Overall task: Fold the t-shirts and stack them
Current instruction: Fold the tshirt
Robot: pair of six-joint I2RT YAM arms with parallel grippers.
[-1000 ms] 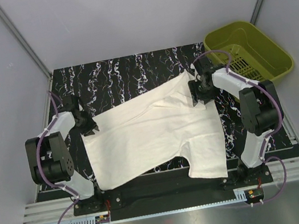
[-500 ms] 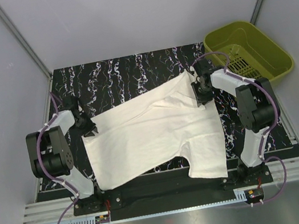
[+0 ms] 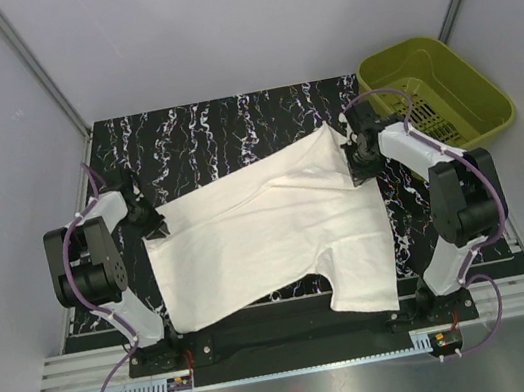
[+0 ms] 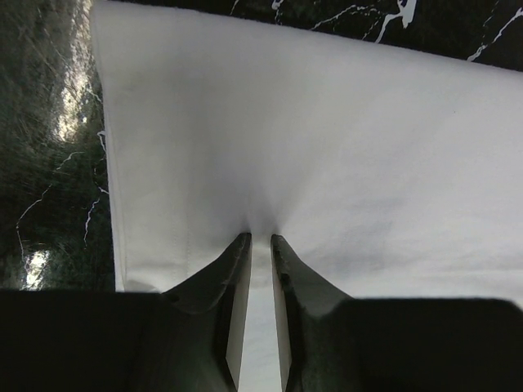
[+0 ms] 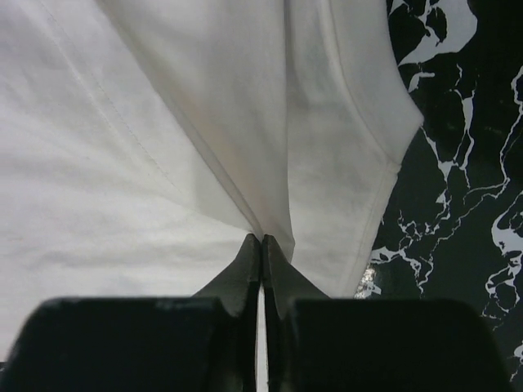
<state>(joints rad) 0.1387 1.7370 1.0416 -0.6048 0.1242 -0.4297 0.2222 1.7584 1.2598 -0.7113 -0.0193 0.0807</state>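
Observation:
One white t-shirt lies spread and slightly skewed on the black marbled table. My left gripper sits at the shirt's left edge. In the left wrist view its fingertips stand close together, and the cloth puckers into the narrow gap. My right gripper is at the shirt's far right corner. In the right wrist view it is shut, pinching a raised fold of the white cloth near a hemmed edge.
An olive-green plastic basket stands off the table's back right corner, just behind the right arm. Grey walls close in the sides and back. A metal rail runs along the near edge by the arm bases.
The right jaws have closed from wide open onto a fold of the shirt, and the right wrist shifted slightly right. The left jaws have narrowed on the cloth.

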